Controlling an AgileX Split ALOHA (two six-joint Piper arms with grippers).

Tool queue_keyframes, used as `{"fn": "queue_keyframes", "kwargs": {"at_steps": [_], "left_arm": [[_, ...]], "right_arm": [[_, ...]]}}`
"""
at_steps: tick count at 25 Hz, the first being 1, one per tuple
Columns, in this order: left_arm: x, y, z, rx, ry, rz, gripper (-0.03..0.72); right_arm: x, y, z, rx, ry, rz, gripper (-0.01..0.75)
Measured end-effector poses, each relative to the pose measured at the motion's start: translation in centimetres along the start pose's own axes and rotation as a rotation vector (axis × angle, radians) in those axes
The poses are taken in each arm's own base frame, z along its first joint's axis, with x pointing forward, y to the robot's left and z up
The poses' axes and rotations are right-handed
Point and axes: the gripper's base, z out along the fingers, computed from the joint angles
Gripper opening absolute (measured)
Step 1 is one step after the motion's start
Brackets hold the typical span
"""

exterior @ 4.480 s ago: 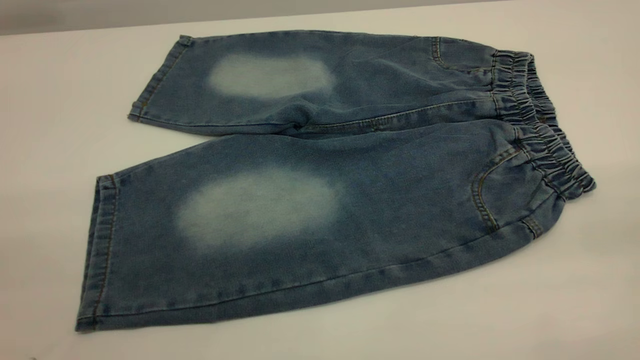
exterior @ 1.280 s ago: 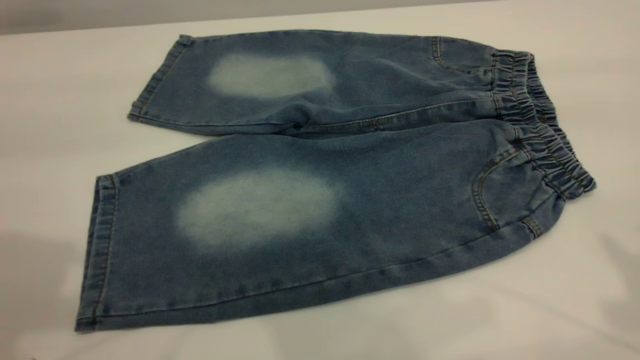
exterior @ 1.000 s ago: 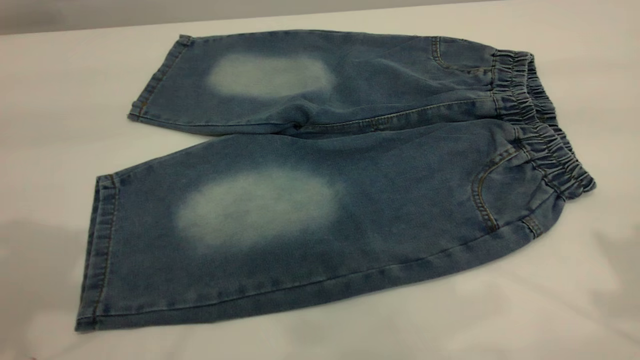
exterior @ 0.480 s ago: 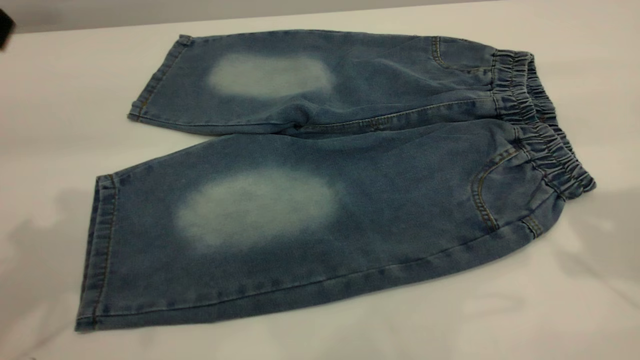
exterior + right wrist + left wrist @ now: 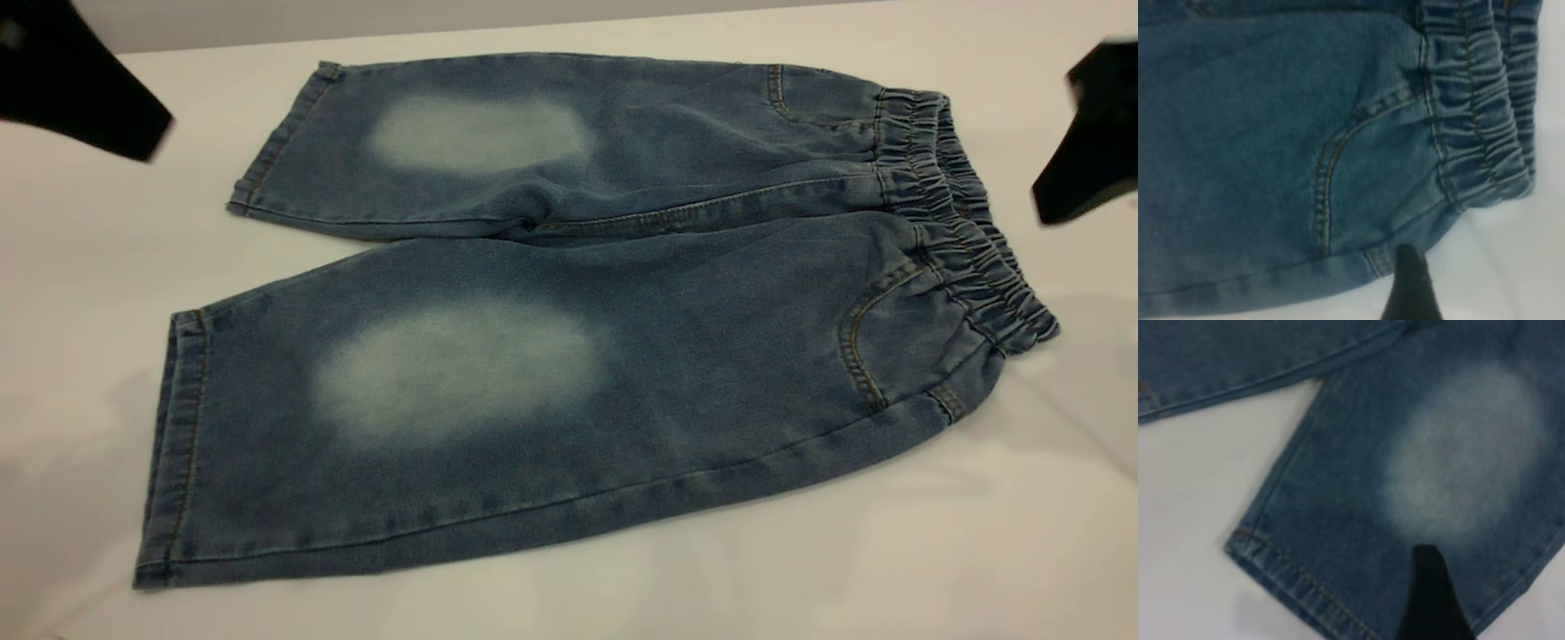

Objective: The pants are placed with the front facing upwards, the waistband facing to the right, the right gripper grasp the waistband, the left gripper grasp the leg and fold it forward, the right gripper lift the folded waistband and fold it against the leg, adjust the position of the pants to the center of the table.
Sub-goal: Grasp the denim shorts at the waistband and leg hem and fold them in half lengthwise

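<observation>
The pants (image 5: 569, 311) lie flat and unfolded on the white desk (image 5: 889, 569), front side up, filling most of the exterior view. The elastic waistband (image 5: 965, 222) sits at 3 o'clock and both hemmed leg ends point to 9 o'clock, each leg showing a pale faded oval. The left gripper (image 5: 80, 89) hangs above the desk at about 10 o'clock, off the far leg's hem and apart from the cloth. The right gripper (image 5: 1089, 142) hangs at about 2 o'clock, just beyond the waistband, also clear of it. Each wrist view shows only one black fingertip over the denim, so I cannot tell how wide either gripper stands.
</observation>
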Motion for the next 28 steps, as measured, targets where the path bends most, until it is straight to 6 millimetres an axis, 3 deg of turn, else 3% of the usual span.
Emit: {"fn": "queue_keyframes", "kwargs": {"at_steps": [7,19,22,28], "left_arm": [[0.0,-0.2,0.5,0.013,0.014,0.007,0.428],[-0.1,-0.4,0.5,0.032,0.006,-0.013,0.429],[-0.1,-0.5,0.5,0.036,0.009,-0.012,0.429],[-0.3,-1.4,0.8,0.052,0.011,0.037,0.429]], "right_arm": [[0.7,0.0,2.2,-0.029,0.088,0.044,0.451],[0.8,2.0,2.8,-0.293,0.156,0.102,0.451],[0.3,0.8,2.6,-0.296,0.128,0.169,0.451],[0.0,-3.6,2.1,-0.301,0.106,0.266,0.451]]}}
